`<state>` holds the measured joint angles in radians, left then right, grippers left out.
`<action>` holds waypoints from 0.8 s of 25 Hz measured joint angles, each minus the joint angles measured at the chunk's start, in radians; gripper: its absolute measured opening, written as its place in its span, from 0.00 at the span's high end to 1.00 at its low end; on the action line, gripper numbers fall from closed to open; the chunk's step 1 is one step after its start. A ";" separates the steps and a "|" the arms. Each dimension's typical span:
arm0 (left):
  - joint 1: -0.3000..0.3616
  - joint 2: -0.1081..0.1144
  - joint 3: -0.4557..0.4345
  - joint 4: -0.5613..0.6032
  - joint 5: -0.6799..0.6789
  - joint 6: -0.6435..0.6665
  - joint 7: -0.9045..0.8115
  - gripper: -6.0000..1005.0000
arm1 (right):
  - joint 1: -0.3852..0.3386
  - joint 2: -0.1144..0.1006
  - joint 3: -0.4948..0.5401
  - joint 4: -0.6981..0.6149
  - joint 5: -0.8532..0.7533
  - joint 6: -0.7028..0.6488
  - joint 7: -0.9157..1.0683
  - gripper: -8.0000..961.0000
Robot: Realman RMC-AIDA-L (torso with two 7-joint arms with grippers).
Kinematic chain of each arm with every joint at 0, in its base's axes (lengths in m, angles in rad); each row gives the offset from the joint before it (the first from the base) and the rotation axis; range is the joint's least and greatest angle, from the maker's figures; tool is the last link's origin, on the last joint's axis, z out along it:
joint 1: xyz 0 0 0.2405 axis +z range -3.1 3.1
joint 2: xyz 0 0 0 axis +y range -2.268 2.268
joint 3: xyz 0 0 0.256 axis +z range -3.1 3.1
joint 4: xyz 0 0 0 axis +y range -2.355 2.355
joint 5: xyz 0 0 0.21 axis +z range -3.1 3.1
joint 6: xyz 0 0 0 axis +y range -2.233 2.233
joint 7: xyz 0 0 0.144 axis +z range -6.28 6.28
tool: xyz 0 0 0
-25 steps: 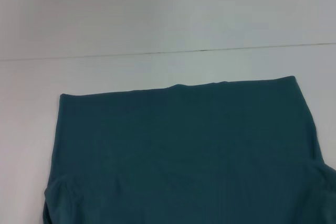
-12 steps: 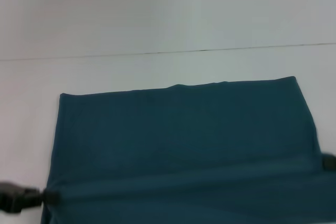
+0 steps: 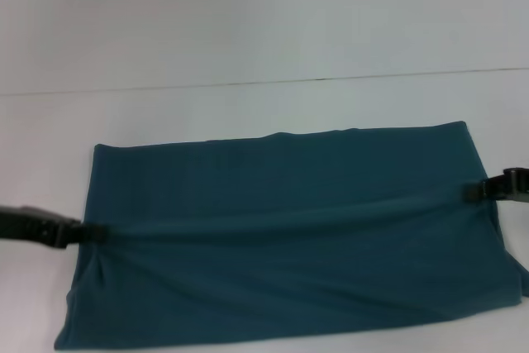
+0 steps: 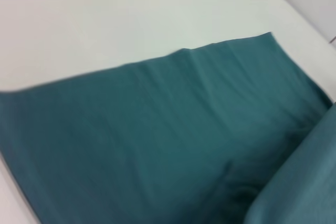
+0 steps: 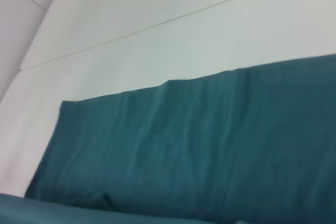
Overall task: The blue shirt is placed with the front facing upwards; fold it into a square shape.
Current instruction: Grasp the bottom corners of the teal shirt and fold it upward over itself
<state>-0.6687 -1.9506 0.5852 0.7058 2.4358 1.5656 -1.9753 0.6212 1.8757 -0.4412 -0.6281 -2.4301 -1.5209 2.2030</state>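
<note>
The shirt point(image 3: 289, 237) lay on the white surface point(image 3: 248, 31) as a wide band, its far edge straight and parallel to the seam line in the surface beyond it. No print, collar or sleeve showed, so the sleeves and the front looked already turned under or inward, and the cloth read as more than one layer. The left pincer point(image 3: 70, 233) was clenched on the shirt's left edge and the right pincer point(image 3: 475, 192) on its right edge, each about halfway between the far edge and the near one. A taut ridge ran across the shirt from one grip to the other. Judging by that ridge, a lengthwise fold was in hand: the near part was being carried over toward the far edge, but it was not laid down yet. After that the band would still be much wider than deep, so at least one crosswise fold, side to side, seemed left before the shape could pass for a square.
</note>
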 joint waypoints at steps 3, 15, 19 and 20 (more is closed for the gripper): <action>-0.030 0.009 0.028 -0.019 0.000 -0.067 -0.002 0.98 | 0.015 0.000 -0.030 0.014 0.000 0.049 0.010 0.86; -0.100 0.019 0.068 -0.026 0.000 -0.210 0.010 0.97 | 0.036 -0.003 -0.031 0.011 0.037 0.147 0.030 0.85; -0.117 0.021 0.069 -0.019 0.000 -0.214 0.007 0.96 | 0.035 -0.008 -0.029 0.009 0.100 0.151 0.031 0.84; -0.120 0.023 0.069 -0.019 0.000 -0.215 0.007 0.96 | 0.035 -0.011 -0.029 0.008 0.109 0.153 0.033 0.84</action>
<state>-0.7891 -1.9278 0.6545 0.6868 2.4360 1.3510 -1.9686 0.6566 1.8650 -0.4700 -0.6198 -2.3206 -1.3676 2.2356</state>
